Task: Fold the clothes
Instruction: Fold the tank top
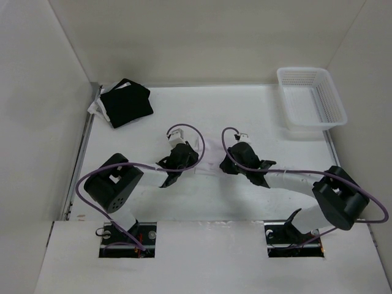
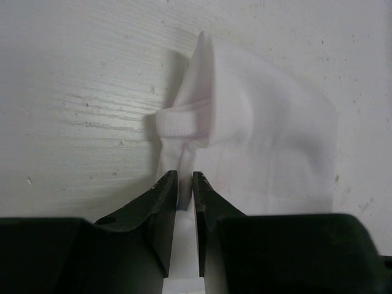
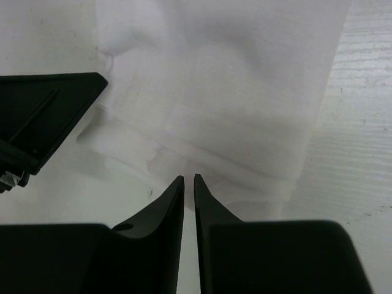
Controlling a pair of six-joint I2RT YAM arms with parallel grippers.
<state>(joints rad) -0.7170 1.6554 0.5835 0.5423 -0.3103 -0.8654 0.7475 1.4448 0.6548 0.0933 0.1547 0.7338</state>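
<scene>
The clothes (image 1: 208, 157) are a thin white garment bunched on the table between my two grippers. In the left wrist view the clothes (image 2: 257, 135) rise in a fold with a rolled hem, and a strand of that hem runs down into my left gripper (image 2: 185, 182), whose jaws are closing on it. In the right wrist view the clothes (image 3: 220, 92) lie flatter. The near hem sits at the tips of my right gripper (image 3: 188, 179), and its jaws stand almost together on that edge. The left gripper (image 1: 181, 157) and right gripper (image 1: 231, 160) are close on either side of the garment.
A folded black garment with white trim (image 1: 125, 102) lies at the far left of the table. A white plastic basket (image 1: 310, 98) stands at the far right corner. White walls enclose the table. The left arm's finger (image 3: 43, 122) shows in the right wrist view.
</scene>
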